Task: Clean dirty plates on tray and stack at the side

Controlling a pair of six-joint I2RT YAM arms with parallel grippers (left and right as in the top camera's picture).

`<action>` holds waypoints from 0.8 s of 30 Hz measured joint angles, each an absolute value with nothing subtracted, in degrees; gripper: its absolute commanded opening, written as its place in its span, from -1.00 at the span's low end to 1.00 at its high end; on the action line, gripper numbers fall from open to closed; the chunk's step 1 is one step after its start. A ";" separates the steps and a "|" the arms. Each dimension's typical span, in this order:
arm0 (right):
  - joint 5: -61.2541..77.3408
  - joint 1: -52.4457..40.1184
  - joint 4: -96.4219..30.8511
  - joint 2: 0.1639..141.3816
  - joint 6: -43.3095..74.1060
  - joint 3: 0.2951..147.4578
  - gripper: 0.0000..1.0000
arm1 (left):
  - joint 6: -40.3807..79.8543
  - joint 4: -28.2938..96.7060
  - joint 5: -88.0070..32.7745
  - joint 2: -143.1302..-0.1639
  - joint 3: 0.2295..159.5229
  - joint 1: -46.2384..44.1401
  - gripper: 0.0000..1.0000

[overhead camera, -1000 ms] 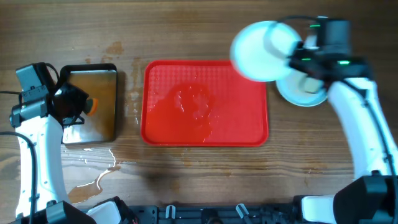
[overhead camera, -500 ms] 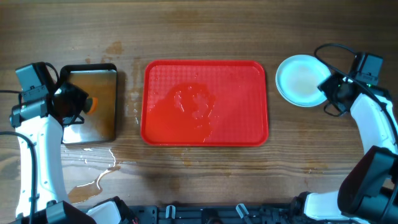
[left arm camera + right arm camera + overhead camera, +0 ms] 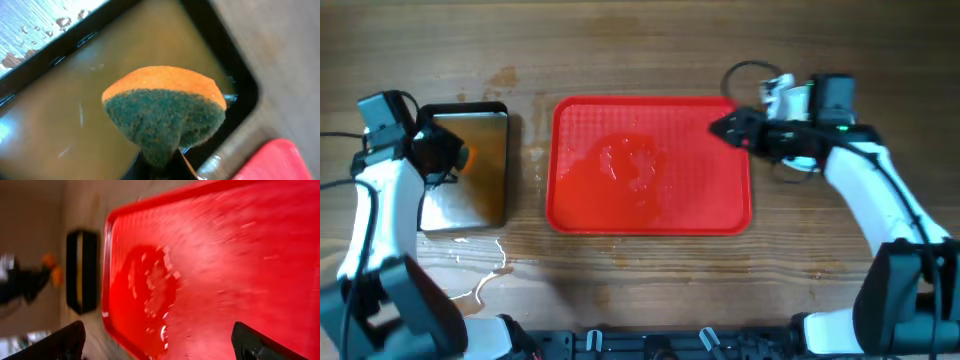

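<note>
The red tray (image 3: 650, 200) lies mid-table with no plates on it, only a film of water (image 3: 630, 165); in the right wrist view the tray (image 3: 240, 255) fills most of the frame. The plates are hidden under my right arm, just right of the tray. My right gripper (image 3: 725, 127) hangs over the tray's far right corner. It is open (image 3: 160, 347), its dark fingertips (image 3: 65, 340) wide apart with nothing between them. My left gripper (image 3: 455, 160) is shut on an orange and green sponge (image 3: 165, 107) above the metal pan (image 3: 480, 190).
The black-rimmed pan (image 3: 60, 100) holds brownish water and stands left of the tray. Water is spilled on the wooden table (image 3: 480, 275) near the front left. A black cable (image 3: 745, 70) loops behind the right arm.
My right gripper let go of a plate on the stack right of the tray, opened, and swung left over the tray's corner. The left arm shifted slightly toward the back with the sponge.
</note>
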State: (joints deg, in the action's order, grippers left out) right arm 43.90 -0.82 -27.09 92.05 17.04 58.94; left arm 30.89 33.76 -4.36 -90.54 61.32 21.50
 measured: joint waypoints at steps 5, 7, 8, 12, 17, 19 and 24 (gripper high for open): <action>33.28 -12.38 -27.05 92.03 19.73 58.94 0.79 | 30.41 32.18 -4.14 -95.98 61.30 21.50 0.18; 30.15 -15.16 -27.07 91.46 20.25 58.94 0.80 | 30.15 31.68 -4.14 -96.01 61.30 21.50 0.24; 28.88 -16.10 -27.11 90.67 20.36 58.94 0.79 | 30.39 31.64 -4.14 -96.01 61.30 21.50 0.24; 24.91 -17.65 -28.25 82.35 20.75 58.94 0.80 | 30.30 32.38 -4.14 -95.61 61.30 21.50 0.35; 19.84 -17.65 -32.75 67.35 20.78 58.96 0.76 | 30.30 34.11 -6.37 -84.23 61.19 21.50 0.31; 17.76 -17.65 -37.26 62.11 20.78 59.00 0.74 | 30.30 35.20 -9.17 -75.75 61.23 21.50 0.50; 10.74 -17.69 -51.22 50.81 21.02 59.11 1.00 | 30.63 41.34 -14.70 -56.77 61.32 21.28 1.00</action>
State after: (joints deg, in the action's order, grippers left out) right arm 10.74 -17.69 -51.22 50.81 21.02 59.11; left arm 30.63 41.34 -14.70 -56.77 61.32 21.28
